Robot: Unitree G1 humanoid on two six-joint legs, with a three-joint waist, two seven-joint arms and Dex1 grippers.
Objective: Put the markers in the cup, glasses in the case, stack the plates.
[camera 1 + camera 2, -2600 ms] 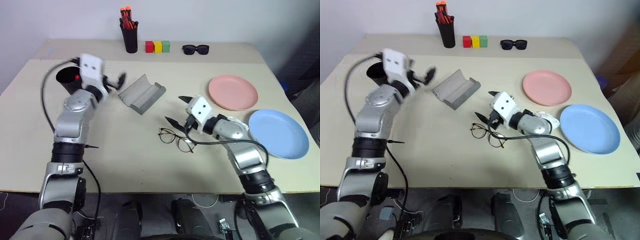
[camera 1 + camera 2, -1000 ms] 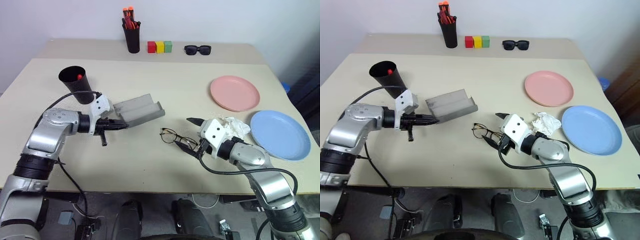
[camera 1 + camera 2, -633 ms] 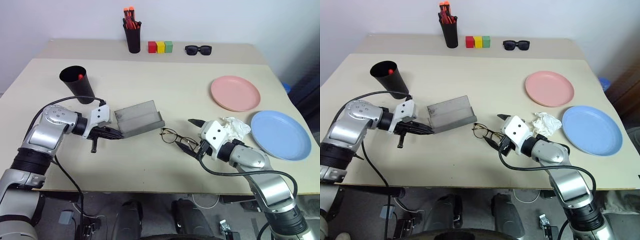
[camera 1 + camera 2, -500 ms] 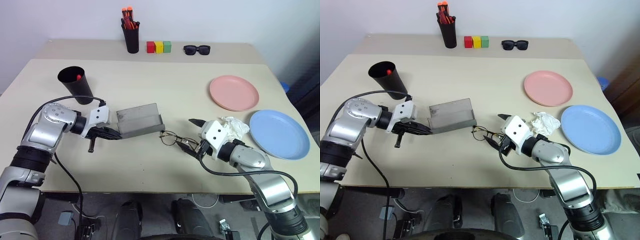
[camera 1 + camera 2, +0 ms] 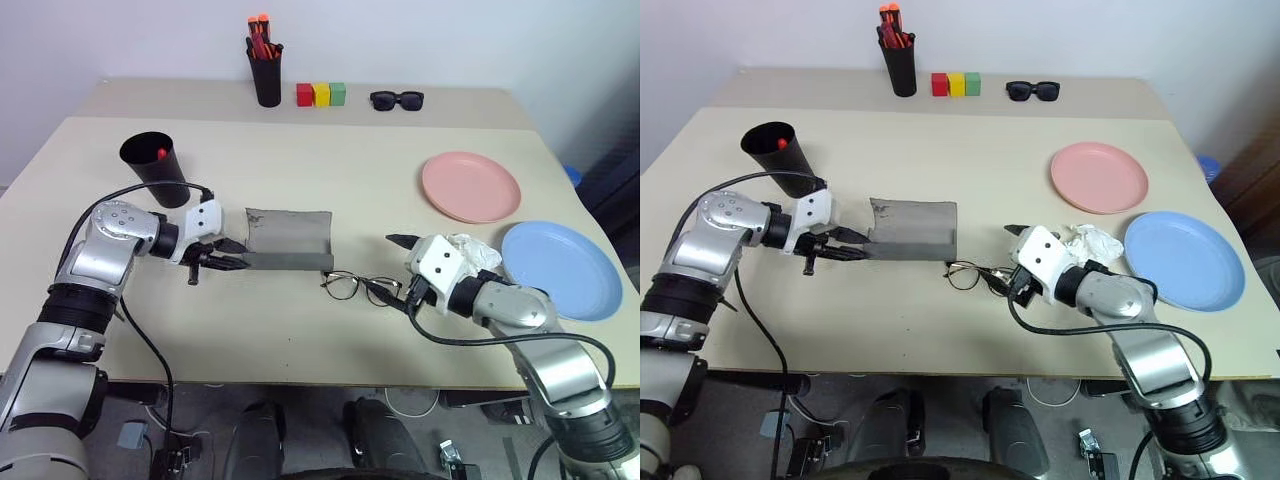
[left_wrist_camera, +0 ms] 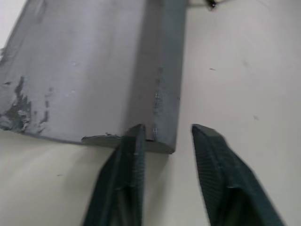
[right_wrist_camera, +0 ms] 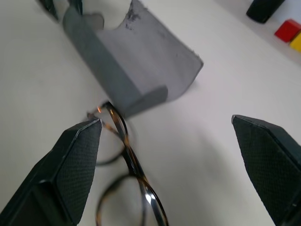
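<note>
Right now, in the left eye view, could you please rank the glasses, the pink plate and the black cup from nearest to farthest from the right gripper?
1. Glasses, beside the right gripper.
2. Pink plate, back right.
3. Black cup, far left.

Probably lab; bare test table (image 5: 400, 150), blocks (image 5: 321, 94)

**Room / background**

Beige bench (image 5: 400, 140), two slabs butted together, seam running across near the far edge. Plain pale wall (image 5: 450, 40) right behind it, no windows in sight. Even, soft light, faint shadows. Dark grey floor (image 5: 940, 410) under the near edge with cables lying on it. Dark furniture at right edge, unclear what.
</note>
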